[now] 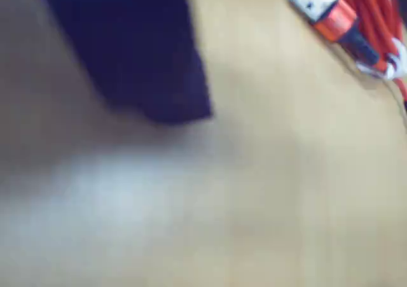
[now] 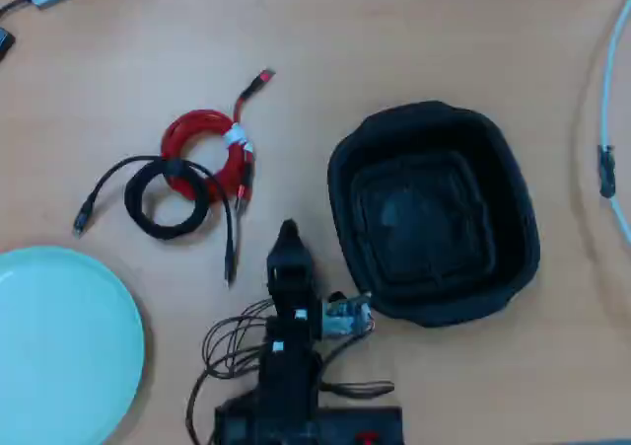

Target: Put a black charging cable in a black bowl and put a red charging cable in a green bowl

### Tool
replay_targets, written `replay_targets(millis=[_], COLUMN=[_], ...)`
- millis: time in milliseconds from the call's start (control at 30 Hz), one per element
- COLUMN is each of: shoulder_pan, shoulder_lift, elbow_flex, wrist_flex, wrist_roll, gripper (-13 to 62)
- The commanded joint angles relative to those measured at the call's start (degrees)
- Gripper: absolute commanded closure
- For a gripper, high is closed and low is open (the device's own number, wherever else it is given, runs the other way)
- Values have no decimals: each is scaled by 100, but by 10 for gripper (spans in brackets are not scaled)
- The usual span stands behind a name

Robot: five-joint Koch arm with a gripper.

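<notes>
Both cables (image 2: pixel 182 179) left of claw (image 2: pixel 287 234)

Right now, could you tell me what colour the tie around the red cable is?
White, clearest in the overhead view: tie on the red cable.

wooden table (image 2: pixel 444 31), red charging cable (image 2: pixel 202 139), black charging cable (image 2: pixel 163 200), black bowl (image 2: pixel 434 213), green bowl (image 2: pixel 59 341)

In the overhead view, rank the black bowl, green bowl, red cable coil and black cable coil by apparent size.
1. black bowl, fully in view
2. green bowl, cut off by the frame edge, so its true rank against the black bowl is unsure
3. black charging cable and red charging cable: the coils look alike
</notes>
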Motion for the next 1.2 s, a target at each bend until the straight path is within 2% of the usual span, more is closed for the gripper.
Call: replay_targets(millis=[0,800,1167], shoulder_pan=[-1617,-1547,-2487], shoulder_lift=[-914,-896,-290], elbow_flex=[-5133,-5150,-5405], wrist_flex=[6144,6135,6381], wrist_roll=[932,932,976], gripper=[113,113,113])
